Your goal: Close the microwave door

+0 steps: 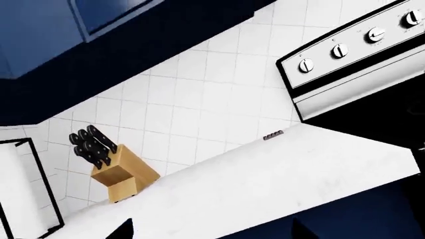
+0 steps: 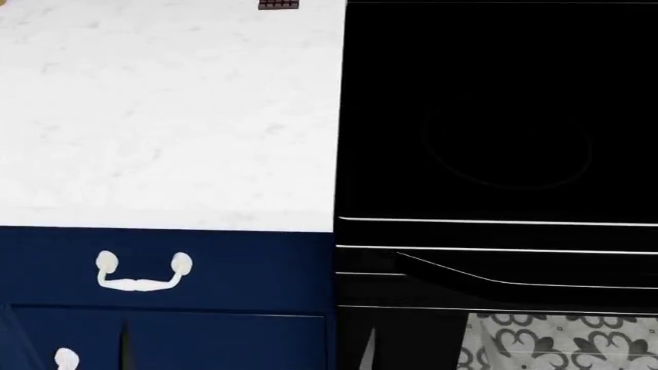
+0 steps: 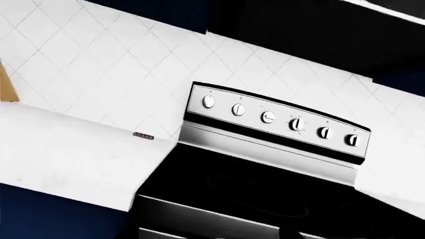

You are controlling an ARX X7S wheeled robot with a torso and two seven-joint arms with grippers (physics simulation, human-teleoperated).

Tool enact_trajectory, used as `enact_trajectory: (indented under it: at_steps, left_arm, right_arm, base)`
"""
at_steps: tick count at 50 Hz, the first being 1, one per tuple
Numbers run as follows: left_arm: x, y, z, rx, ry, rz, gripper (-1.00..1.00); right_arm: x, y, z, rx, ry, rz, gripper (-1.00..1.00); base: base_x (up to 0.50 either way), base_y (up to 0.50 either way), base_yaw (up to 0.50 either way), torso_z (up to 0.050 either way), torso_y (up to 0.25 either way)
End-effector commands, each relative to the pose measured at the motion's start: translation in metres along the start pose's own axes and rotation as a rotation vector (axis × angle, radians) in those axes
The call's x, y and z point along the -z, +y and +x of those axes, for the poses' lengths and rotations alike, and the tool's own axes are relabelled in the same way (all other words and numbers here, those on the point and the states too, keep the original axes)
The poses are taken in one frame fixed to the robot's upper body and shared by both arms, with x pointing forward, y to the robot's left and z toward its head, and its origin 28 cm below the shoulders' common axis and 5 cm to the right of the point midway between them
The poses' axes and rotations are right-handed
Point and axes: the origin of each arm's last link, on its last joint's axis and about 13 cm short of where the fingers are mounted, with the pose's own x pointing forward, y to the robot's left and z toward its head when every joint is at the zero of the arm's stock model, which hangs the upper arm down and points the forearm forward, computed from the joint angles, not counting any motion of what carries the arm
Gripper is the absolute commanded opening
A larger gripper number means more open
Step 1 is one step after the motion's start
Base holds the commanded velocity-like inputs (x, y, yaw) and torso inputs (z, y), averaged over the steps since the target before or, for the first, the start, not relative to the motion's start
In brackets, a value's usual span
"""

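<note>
- The head view looks straight down on a white marble-patterned countertop (image 2: 169, 108) at the left and a glossy black glass stovetop (image 2: 498, 116) at the right, the two meeting edge to edge.
- Below the countertop runs a navy blue drawer front (image 2: 236, 270) with a curved white bail handle (image 2: 144, 273); a patch of grey-and-white patterned floor (image 2: 560, 343) shows at the lower right.
- Dark gripper fingertips appear at the bottom edge of the head view, and the wrist views show that both claws are wide.
- The left wrist view (tilted) shows a white tiled backsplash (image 1: 199, 94) above the same countertop, with a light wooden knife block holding black-handled knives (image 1: 113, 164) standing on the counter against the wall.
- A small dark strip-shaped object (image 1: 273, 135) lies on the counter just beside the stove's stainless control panel with round silver knobs (image 1: 345, 50).
- A white panel with a thin black frame (image 1: 23, 189) stands at the frame edge beyond the knife block; it may belong to the microwave, but this cannot be confirmed, and no microwave door is clearly seen in any view.
- The right wrist view shows the control panel's six knobs in a row, the black cooktop below it, and navy blue upper cabinets (image 3: 166, 15) above the tiles.
</note>
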Motion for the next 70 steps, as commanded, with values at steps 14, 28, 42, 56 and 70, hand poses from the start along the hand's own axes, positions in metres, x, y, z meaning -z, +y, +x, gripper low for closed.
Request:
enact_trajectory:
  at_steps: [14,28,42,56,70]
  left_arm:
    - [-0.106,0.043,-0.037,-0.19,-0.507,0.275,1.0]
    - [-0.12,0.052,-0.048,-0.218,-0.566,0.305,1.0]
    - [-0.124,0.052,-0.048,-0.231,-0.585,0.323,1.0]
    - [-0.123,0.052,-0.05,-0.232,-0.591,0.327,1.0]
    - [-0.122,0.051,-0.049,-0.221,-0.594,0.326,1.0]
  right_arm:
    - [-0.092,-0.008,-0.018,0.018,-0.445,-0.111,1.0]
    - [-0.117,-0.021,-0.026,0.07,-0.546,-0.075,1.0]
    - [-0.114,-0.02,-0.026,0.08,-0.572,-0.158,1.0]
    - [-0.112,-0.021,-0.027,0.07,-0.581,-0.203,1.0]
    - [-0.112,-0.021,-0.025,0.069,-0.578,-0.196,1.0]
  base:
    - [0.0,0.0,0.0,0.0,0.0]
    - [0.0,0.0,0.0,0.0,0.0]
    - [0.02,0.0,0.0,0.0,0.0]
    - [0.46,0.0,0.0,0.0,0.0]
    - [0.5,0.0,0.0,0.0,0.0]
